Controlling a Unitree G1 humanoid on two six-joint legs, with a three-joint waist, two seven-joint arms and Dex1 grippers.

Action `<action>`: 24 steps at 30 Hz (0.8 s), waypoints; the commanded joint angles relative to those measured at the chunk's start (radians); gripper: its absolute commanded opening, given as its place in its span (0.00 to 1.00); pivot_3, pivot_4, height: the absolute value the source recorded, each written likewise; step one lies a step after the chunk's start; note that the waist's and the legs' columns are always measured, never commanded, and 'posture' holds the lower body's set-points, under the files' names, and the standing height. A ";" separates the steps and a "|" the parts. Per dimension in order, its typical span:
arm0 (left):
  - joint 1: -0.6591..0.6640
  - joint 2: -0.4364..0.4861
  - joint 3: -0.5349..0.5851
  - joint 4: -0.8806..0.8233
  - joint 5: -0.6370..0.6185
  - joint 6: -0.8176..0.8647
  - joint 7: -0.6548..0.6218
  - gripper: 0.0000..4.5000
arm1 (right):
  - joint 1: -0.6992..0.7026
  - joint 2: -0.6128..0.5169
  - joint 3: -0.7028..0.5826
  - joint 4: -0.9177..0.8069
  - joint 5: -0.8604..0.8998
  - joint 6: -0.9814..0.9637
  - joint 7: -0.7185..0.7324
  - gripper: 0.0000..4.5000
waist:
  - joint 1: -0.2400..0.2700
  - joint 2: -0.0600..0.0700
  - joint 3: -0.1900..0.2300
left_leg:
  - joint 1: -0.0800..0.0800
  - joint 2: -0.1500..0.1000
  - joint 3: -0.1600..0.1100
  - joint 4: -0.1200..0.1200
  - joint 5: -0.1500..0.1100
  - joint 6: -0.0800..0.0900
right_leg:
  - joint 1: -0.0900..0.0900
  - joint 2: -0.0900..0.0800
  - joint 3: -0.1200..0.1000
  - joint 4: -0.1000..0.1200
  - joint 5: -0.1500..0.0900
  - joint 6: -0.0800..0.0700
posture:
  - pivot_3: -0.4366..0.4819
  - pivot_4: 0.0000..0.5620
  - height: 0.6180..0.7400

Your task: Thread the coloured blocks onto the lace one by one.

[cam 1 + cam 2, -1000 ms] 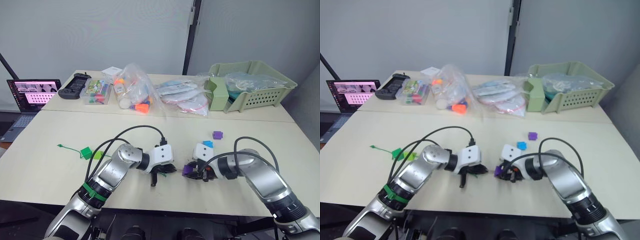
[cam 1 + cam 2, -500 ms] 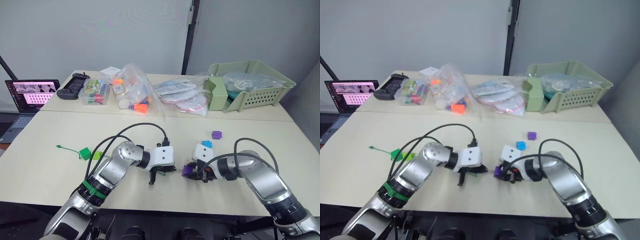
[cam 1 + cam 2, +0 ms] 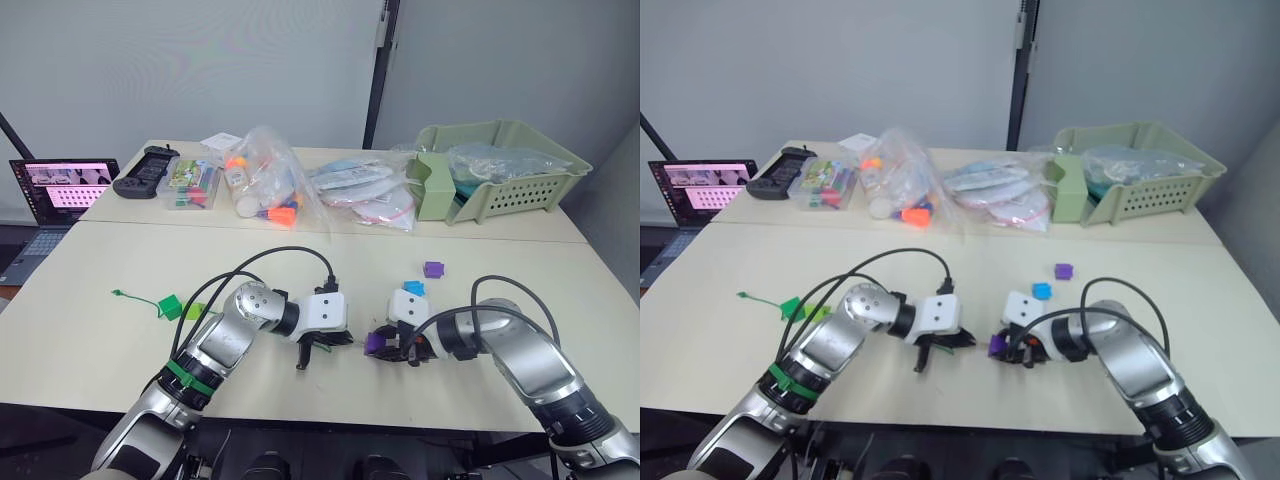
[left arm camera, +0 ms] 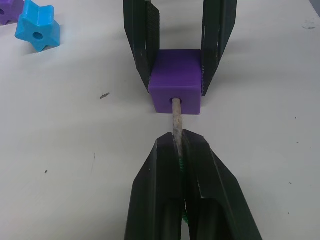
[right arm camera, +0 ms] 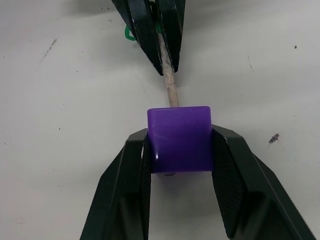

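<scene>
Since a second earlier, little had shifted: both arms kept their meeting pose low over the table [image 3: 90, 330]. The right claw [image 5: 178, 150] pinched the purple cube [image 4: 176, 80], hole facing the left claw [image 4: 178, 150], which clamped the lace [image 4: 176, 122] near its stiff tip, already entering that hole, to steer it through.
</scene>
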 commanded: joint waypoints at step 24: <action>-0.009 -0.112 -0.026 -0.052 -0.028 -0.031 -0.001 0.66 | 0.003 0.067 0.083 -0.051 0.035 0.001 0.008 0.26 | -0.012 0.000 0.000 | 0.005 0.001 0.000 -0.003 0.000 0.000 | 0.004 0.001 0.000 -0.001 0.000 0.000 | 0.48 0.27 1.00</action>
